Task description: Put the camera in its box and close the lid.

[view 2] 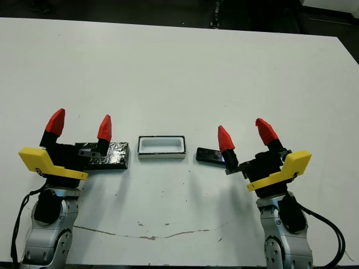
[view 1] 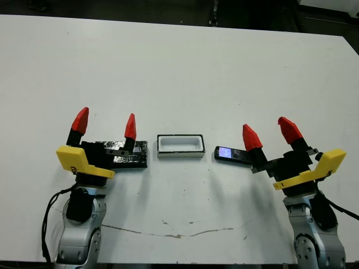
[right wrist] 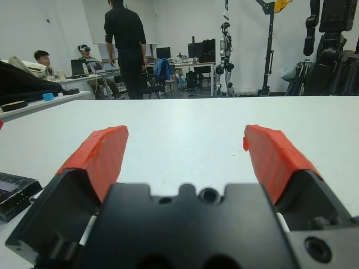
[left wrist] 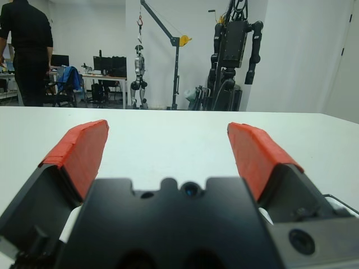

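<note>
Hovering with fingers spread and empty, the right gripper (view 1: 270,132) has the camera (view 1: 231,154) lying flat just beside its inner fingertip. Slim, rigid and probably slick, it wants pinching across its narrow sides. The box (view 1: 180,145) waits beyond, hollow up.

The left gripper (view 1: 105,123) hangs open over the lid (view 1: 130,154).

We see the box (view 1: 180,145), a small white open tray w/ rounded hollow, lying flat. The lid (view 1: 132,154), glossy crinkly black slab, lies flat at its 9 o'clock. The camera (view 1: 231,154), slim black bar w/ bluish patch, lies at 3 o'clock.
</note>
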Controlling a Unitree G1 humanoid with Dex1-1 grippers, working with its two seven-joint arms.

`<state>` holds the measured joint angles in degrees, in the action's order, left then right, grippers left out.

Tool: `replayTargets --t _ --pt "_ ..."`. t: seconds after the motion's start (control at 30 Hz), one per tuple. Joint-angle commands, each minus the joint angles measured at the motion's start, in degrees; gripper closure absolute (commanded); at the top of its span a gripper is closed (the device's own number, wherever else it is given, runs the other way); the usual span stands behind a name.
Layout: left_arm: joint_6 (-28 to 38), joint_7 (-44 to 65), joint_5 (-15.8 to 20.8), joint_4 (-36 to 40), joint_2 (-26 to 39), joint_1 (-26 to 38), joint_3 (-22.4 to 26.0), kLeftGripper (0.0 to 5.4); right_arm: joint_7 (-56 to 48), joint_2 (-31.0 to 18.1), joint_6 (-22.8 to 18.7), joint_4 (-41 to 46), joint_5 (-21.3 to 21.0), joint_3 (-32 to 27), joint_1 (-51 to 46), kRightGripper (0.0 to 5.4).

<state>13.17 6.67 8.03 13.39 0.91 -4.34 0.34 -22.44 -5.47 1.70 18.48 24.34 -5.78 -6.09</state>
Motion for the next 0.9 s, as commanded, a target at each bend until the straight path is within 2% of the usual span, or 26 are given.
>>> replayTargets --t 0.03,0.27,0.37,0.5,0.67,0.9 --pt "-0.3 -0.1 -0.5 -0.1 0.1 -0.6 -0.1 0.0 -0.1 -0.7 -0.5 -0.1 0.1 0.0 -0.5 0.03" --pt "-0.3 -0.1 -1.2 -0.2 0.2 -0.5 -0.3 0.0 -0.5 -1.3 -1.0 -0.1 0.1 0.3 -0.4 0.03" --pt "-0.5 -0.2 -1.2 -0.1 0.0 -0.5 -0.5 0.0 -2.3 -3.5 -1.1 -0.9 0.2 -0.3 0.7 0.03" --pt "-0.3 -0.1 -0.9 -0.2 0.2 -0.6 -0.4 0.0 -6.1 -10.2 -3.9 -2.0 0.7 -2.3 4.4 0.03" --pt "-0.4 -0.3 -0.4 -0.2 -0.1 -0.8 -0.2 0.0 -15.7 -19.6 -8.5 -7.2 4.5 -4.4 12.7 0.03" --pt "0.0 -0.6 -1.0 -0.4 -0.1 -0.8 -0.1 0.0 -31.5 -29.1 -10.9 -17.7 4.6 -1.9 24.2 0.03"
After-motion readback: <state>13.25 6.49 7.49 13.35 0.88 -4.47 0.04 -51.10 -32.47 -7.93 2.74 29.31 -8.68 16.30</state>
